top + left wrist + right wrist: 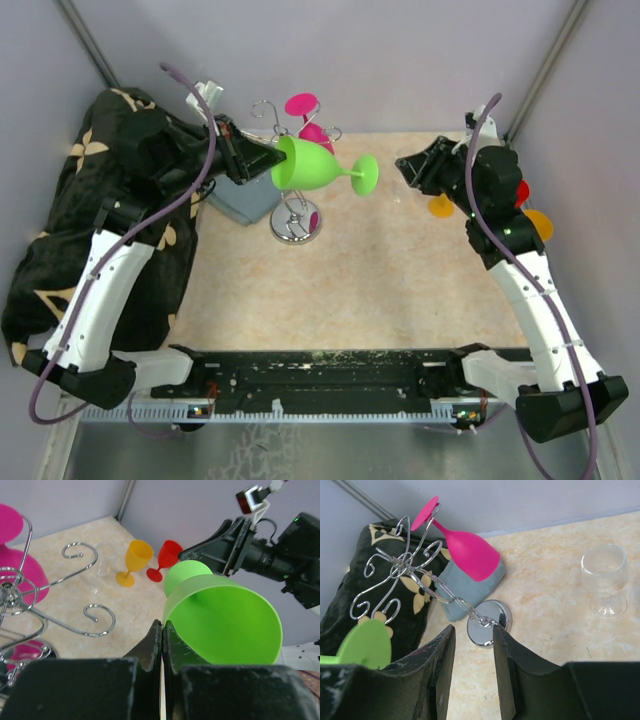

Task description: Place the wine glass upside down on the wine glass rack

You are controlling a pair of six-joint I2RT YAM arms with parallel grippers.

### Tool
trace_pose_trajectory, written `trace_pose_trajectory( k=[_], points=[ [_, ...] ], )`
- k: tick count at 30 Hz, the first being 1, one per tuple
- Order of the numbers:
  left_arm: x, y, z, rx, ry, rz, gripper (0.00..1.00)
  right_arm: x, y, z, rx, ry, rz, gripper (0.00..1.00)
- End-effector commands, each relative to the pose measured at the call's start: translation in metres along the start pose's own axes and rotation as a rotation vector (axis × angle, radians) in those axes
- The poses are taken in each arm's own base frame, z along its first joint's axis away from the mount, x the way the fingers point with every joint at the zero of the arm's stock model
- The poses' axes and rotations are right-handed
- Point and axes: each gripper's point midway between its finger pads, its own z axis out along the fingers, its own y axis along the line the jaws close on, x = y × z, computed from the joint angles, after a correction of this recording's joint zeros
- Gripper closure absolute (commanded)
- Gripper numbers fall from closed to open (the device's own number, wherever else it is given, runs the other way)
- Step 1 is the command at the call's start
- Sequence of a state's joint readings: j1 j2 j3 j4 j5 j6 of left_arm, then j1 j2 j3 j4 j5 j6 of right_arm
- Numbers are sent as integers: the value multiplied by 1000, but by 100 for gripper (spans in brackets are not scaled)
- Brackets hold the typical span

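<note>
Your left gripper [162, 629] pinches the wine glass [312, 167] by its rim. The foot faces your right gripper [472, 630], fingers spread, probably for regrasp. The wine glass rack [405, 575] stands beside the left fingertips.

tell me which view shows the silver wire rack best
Right wrist: the silver wire rack shows nearly whole, with its curled arms, stem and round base. Top external has the green wine glass covering part of it; left wrist crops it at its left edge.
</note>
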State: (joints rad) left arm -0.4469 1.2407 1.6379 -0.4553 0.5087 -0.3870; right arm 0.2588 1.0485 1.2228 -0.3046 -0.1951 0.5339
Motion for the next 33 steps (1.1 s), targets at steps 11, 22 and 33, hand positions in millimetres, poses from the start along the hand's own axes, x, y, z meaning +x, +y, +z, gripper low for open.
trace_pose_trajectory(
  k=[11,22,33],
  points=[
    [-35,-13,-41,450,-131,-158,100,-23,65,-7,-341,-59,20,71],
    [-56,-28,-59,652,-214,-229,100,-52,148,-39,-865,-93,94,67],
    [-73,-35,-71,807,-282,-295,100,-73,182,-79,-1322,-61,280,63]
  ],
)
